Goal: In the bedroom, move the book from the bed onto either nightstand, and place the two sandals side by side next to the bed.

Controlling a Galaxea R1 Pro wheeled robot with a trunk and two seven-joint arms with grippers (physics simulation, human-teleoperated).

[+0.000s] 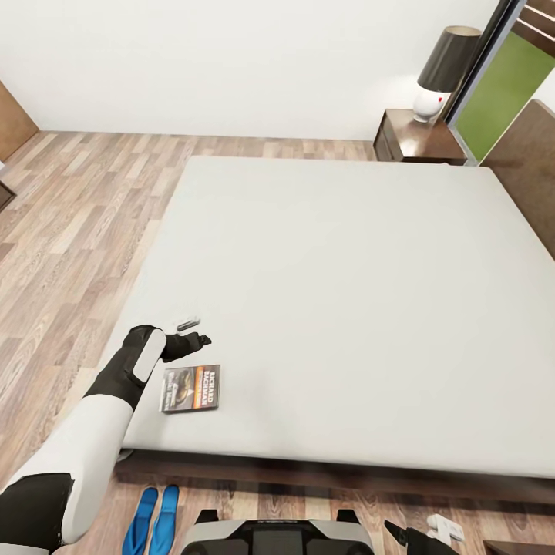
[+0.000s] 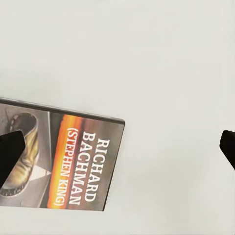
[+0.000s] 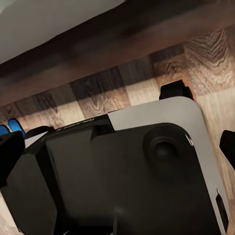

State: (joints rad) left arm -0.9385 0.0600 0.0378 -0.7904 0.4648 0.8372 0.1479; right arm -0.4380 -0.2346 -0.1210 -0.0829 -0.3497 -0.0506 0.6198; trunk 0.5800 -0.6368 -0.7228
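- One book [image 1: 190, 388] lies flat on the bed [image 1: 347, 293], near the front edge, just beside the left gripper [image 1: 193, 330].
- The left gripper hovers over the mattress with its fingers [image 2: 11, 155] spread wide, pinching nothing.
- Two blue sandals [image 1: 153, 520] lie side by side on the floor [image 1: 69, 231], in front of the bed.
- A nightstand [image 1: 420, 139] with a lamp [image 1: 441, 73] stands far off, beyond the bed's far corner.
- The right gripper [image 1: 416, 534] hangs low by the robot's base [image 3: 122, 181]; its fingers look spread.

I see the book [image 1: 190, 388] lying flat near the bed's [image 1: 347, 293] front-left corner. On the floor [image 1: 69, 231] below, two sandals [image 1: 153, 518] lie side by side.
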